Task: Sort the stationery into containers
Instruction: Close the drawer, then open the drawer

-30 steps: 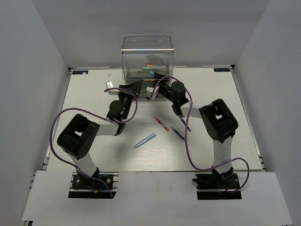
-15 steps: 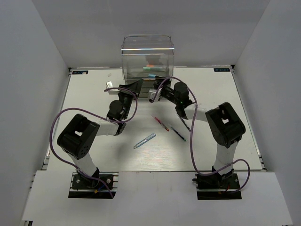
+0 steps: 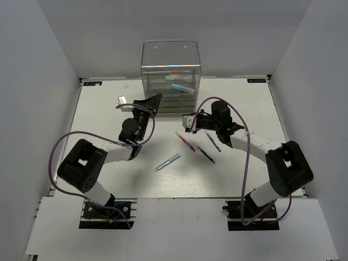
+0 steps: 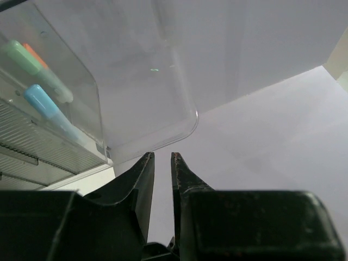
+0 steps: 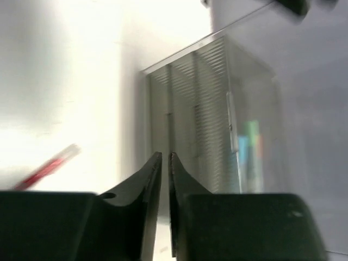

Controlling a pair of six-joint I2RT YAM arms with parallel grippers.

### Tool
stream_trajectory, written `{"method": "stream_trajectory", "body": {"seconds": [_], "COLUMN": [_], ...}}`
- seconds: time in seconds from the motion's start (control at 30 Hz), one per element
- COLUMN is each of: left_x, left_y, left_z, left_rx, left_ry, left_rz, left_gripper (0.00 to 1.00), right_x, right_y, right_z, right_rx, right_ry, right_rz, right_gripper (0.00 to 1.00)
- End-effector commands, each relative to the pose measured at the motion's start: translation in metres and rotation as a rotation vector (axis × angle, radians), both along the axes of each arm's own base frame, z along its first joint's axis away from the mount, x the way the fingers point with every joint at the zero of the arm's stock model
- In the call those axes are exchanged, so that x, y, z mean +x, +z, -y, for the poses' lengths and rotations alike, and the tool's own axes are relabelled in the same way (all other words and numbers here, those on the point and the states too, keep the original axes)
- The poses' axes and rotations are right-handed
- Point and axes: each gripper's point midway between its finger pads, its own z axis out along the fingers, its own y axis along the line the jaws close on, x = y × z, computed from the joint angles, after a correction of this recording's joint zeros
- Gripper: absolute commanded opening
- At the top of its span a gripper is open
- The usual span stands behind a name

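The drawer unit [image 3: 171, 76] stands at the 12 o'clock edge of the table [image 3: 109, 163], with markers [image 3: 178, 85] lying in an upper tray. Three pens [image 3: 205, 154] lie side by side near the table's middle, at the unit's 5 o'clock. A fourth pen [image 3: 167, 162] lies apart at their 8 o'clock.

Tabletop [image 3: 109, 163]: plain off-white. Drawer unit [image 3: 170, 62]: clear walls and grey-tinted ribbed trays, with a faint rainbow sheen on the front.

Inside the unit:
- mint-green marker [image 4: 38, 69]
- orange marker [image 4: 33, 53]
- light blue marker [image 4: 46, 106]

On the tabletop:
- red pen [image 3: 185, 141]
- dark pen [image 3: 205, 154]
- second dark pen [image 3: 212, 141]
- silvery-blue pen [image 3: 167, 162]

Left tool [image 4: 162, 156] and right tool [image 5: 165, 155]: black, each with a whitish block on it. Arm cables [image 3: 53, 157]: purple.
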Motion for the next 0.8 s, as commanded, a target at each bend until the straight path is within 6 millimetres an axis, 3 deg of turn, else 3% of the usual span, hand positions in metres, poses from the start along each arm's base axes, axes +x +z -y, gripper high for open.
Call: {"method": "stream_trajectory", "body": {"seconds": [0.0,0.13,0.17,0.23,0.27,0.3,0.4,0.43,0.5,0.53,0.6,0.63,0.77], "left_x": [-0.011,-0.013,-0.014,-0.012,-0.01,-0.008,0.001,0.004,0.012,0.013,0.022,0.024,0.038], "left_y": [-0.003,-0.023,-0.037,-0.044,-0.048,-0.052,-0.07,-0.083,-0.087,-0.093,-0.106,-0.106,-0.116], "left_z": [-0.01,-0.011,-0.011,-0.01,-0.009,-0.007,0.004,0.009,0.014,0.017,0.022,0.024,0.034], "left_rx": [0.025,0.066,0.09,0.109,0.114,0.124,0.16,0.177,0.177,0.186,0.2,0.189,0.157], "left_ry": [0.018,0.03,0.03,0.031,0.029,0.029,0.003,-0.014,-0.015,-0.024,-0.023,-0.024,-0.036], "left_rz": [-0.057,-0.15,-0.189,-0.217,-0.245,-0.26,-0.31,-0.334,-0.35,-0.364,-0.388,-0.368,-0.35], "left_gripper": [0.31,0.37,0.39,0.48,0.5,0.54,0.61,0.61,0.63,0.63,0.56,0.46,0.28], "right_x": [-0.026,-0.029,-0.029,-0.024,-0.023,-0.018,-0.012,-0.012,-0.005,-0.006,-0.003,-0.004,-0.006], "right_y": [-0.02,-0.014,-0.014,-0.012,-0.011,-0.01,-0.011,-0.016,-0.015,-0.017,-0.02,-0.017,-0.023], "right_z": [0.018,0.034,0.036,0.045,0.047,0.052,0.062,0.066,0.075,0.078,0.086,0.086,0.096], "right_rx": [-0.007,0.009,0.026,0.044,0.075,0.108,0.156,0.15,0.171,0.187,0.203,0.214,0.237], "right_ry": [-0.041,-0.124,-0.148,-0.223,-0.259,-0.309,-0.398,-0.425,-0.47,-0.494,-0.524,-0.519,-0.542], "right_rz": [-0.208,-0.267,-0.3,-0.338,-0.391,-0.434,-0.533,-0.558,-0.584,-0.629,-0.659,-0.663,-0.687], "right_gripper": [0.19,0.36,0.4,0.57,0.7,0.9,0.9,0.87,0.73,0.48,0.24,0.12,0.1]}}
